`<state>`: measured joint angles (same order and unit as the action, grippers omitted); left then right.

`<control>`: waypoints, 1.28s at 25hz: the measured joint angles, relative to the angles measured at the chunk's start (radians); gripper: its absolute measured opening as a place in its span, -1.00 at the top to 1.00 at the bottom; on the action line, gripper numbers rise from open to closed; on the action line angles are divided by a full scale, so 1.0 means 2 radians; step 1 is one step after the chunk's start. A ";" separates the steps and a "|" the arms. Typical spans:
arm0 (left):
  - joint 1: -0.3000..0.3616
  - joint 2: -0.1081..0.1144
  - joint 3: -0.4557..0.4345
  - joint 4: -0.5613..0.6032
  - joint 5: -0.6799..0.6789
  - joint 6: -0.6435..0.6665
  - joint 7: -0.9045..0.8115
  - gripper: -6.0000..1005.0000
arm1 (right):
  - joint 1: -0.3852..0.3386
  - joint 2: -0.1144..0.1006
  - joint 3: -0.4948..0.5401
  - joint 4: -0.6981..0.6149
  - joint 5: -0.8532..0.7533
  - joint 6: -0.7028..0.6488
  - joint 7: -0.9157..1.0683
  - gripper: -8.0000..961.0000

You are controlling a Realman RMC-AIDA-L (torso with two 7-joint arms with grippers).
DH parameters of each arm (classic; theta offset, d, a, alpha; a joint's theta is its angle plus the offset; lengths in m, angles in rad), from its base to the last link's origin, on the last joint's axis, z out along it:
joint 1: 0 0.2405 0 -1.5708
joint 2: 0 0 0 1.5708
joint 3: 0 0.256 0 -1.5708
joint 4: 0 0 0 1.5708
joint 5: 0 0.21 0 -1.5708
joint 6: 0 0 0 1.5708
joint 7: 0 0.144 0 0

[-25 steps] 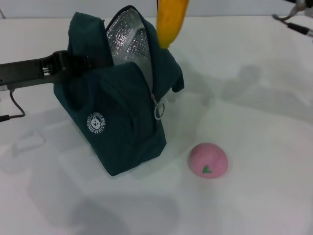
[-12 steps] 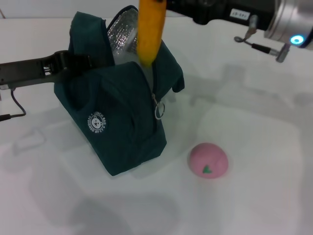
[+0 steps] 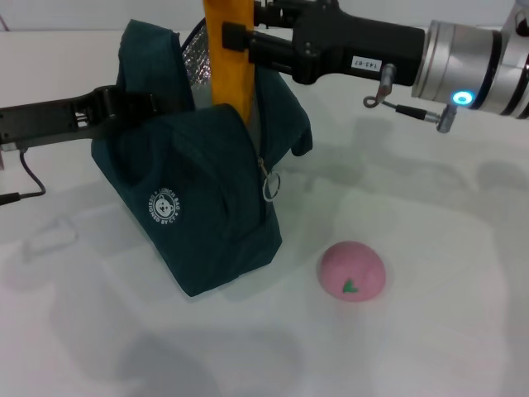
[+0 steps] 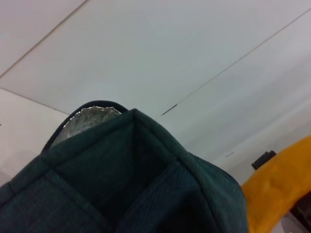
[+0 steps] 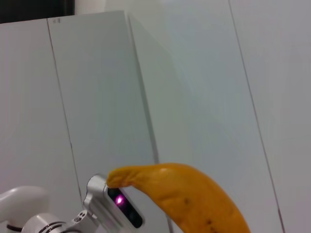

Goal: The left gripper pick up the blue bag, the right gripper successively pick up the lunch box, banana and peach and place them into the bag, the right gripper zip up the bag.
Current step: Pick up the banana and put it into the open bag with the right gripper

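Observation:
The blue bag (image 3: pixel 198 198) stands on the white table with its top open and its foil lining (image 3: pixel 198 58) showing. My left gripper (image 3: pixel 120 103) is shut on the bag's left upper side. The banana (image 3: pixel 227 58) hangs upright in my right gripper (image 3: pixel 238 37), which is shut on it from the right above the bag; its lower end dips into the opening. The left wrist view shows the bag's fabric (image 4: pixel 121 179) and the banana (image 4: pixel 277 189). In the right wrist view the banana (image 5: pixel 189 199) is close up. The peach (image 3: pixel 353 270) lies to the bag's right. The lunch box is out of view.
The bag's ring zipper pull (image 3: pixel 270 184) hangs down its front edge. A black cable (image 3: pixel 25 178) hangs from my left arm. The right arm's silver segment (image 3: pixel 471 58) reaches in from the upper right.
My right arm has come in from the right, carrying the banana leftward and down, from beside the bag's opening to over it. The bag, left gripper and peach have not moved.

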<state>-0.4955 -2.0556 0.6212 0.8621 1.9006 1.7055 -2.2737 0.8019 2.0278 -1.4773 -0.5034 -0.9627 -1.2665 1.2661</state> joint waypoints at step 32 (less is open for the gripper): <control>0.004 -0.002 0.000 0.000 0.000 0.001 -0.001 0.93 | 0.007 -0.001 -0.033 0.012 0.015 0.037 0.024 -0.26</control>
<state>-0.4876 -2.0602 0.6213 0.8621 1.9006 1.7071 -2.2749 0.8160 2.0263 -1.5441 -0.4790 -0.9327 -1.1918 1.3151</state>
